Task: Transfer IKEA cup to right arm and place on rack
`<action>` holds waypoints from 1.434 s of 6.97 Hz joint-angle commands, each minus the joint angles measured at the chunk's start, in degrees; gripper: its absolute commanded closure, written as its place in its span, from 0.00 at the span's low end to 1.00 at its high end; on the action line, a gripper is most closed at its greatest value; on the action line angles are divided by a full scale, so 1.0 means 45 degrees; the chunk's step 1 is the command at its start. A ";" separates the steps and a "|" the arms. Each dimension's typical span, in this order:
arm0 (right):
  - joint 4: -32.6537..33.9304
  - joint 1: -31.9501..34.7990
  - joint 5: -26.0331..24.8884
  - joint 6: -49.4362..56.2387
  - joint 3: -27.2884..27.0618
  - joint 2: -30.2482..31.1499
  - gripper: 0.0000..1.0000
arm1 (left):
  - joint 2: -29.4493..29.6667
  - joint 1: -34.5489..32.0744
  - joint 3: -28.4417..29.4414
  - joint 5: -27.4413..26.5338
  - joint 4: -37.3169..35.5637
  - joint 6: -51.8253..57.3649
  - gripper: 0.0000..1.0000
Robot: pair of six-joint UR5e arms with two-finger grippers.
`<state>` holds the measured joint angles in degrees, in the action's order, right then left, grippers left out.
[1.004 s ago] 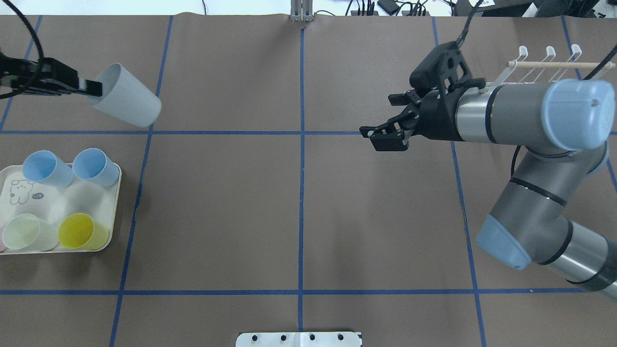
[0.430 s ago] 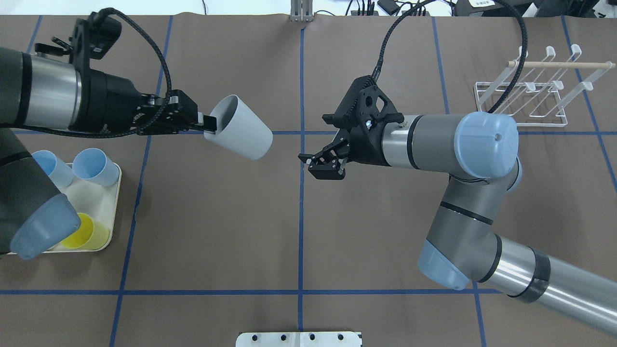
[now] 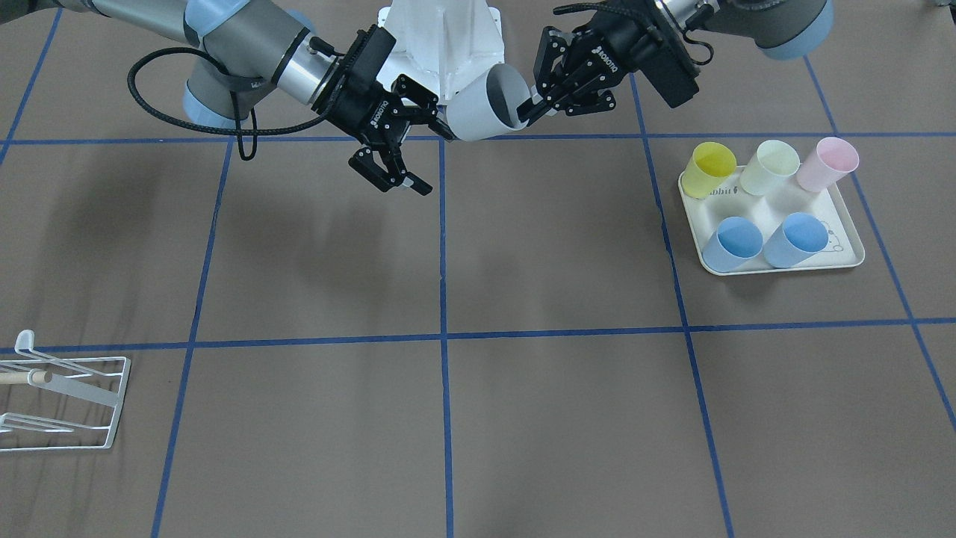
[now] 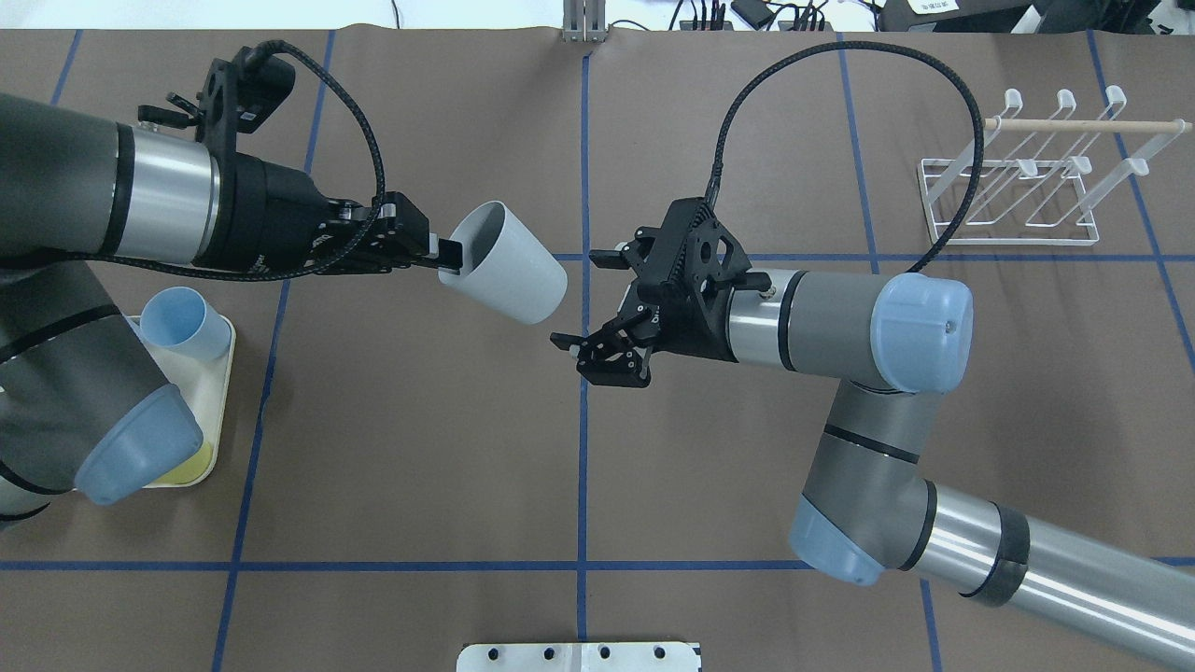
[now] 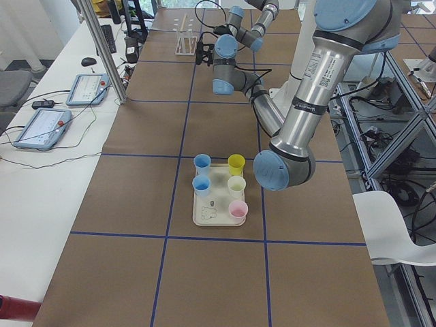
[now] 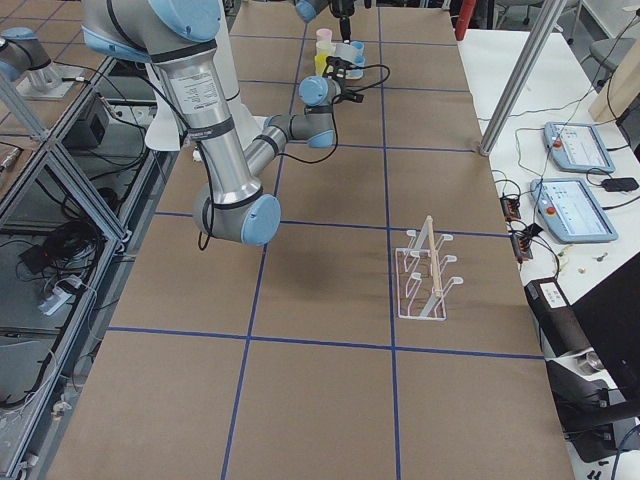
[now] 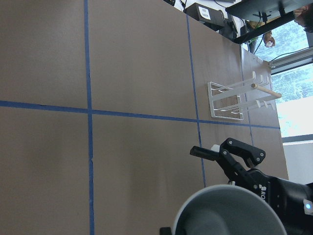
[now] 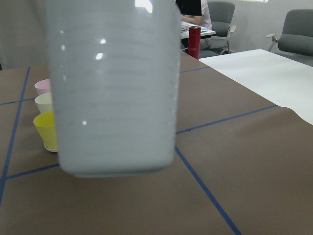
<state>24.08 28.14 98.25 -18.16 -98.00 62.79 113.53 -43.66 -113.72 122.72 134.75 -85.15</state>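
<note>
A pale grey cup [image 4: 509, 277] hangs tilted in the air over the table's middle, also in the front view [image 3: 478, 108]. My left gripper [image 4: 448, 254] is shut on its rim, one finger inside the mouth. My right gripper [image 4: 577, 299] is open, its fingers spread just off the cup's closed base, without visible touch; it also shows in the front view [image 3: 437, 164]. The cup's side covers about a third of the right wrist view [image 8: 115, 88]. The white wire rack [image 4: 1004, 245] with a wooden dowel [image 4: 1083, 124] stands at the far right, and shows in the front view [image 3: 119, 400].
A cream rabbit tray [image 3: 777, 213] holds yellow, pale green, pink and two blue cups; my left arm mostly hides it in the overhead view [image 4: 224, 373]. Blue tape lines cross the brown table cover. A white plate [image 4: 579, 656] sits at the near edge.
My left arm has carried the cup right towards the table's middle. My right arm has swung left from near the rack, bringing its open gripper up to the cup's base.
</note>
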 commanded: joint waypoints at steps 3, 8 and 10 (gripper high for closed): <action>-0.0528 -0.0373 -0.0289 0.0032 0.0175 -0.0046 0.01 | 0.0414 0.0093 0.0951 -0.0374 0.0172 0.0017 1.00; -0.0547 -0.0373 -0.0328 0.0013 0.0117 -0.0066 0.01 | 0.0533 0.1089 0.1286 -0.0943 0.0250 0.0076 1.00; -0.0547 -0.0354 -0.0543 0.0032 0.0097 -0.0047 0.01 | 0.0514 0.1167 0.1851 -0.1080 0.1261 0.0076 1.00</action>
<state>21.67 26.47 96.22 -18.04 -97.52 62.51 115.91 -38.61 -106.86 118.09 137.88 -84.82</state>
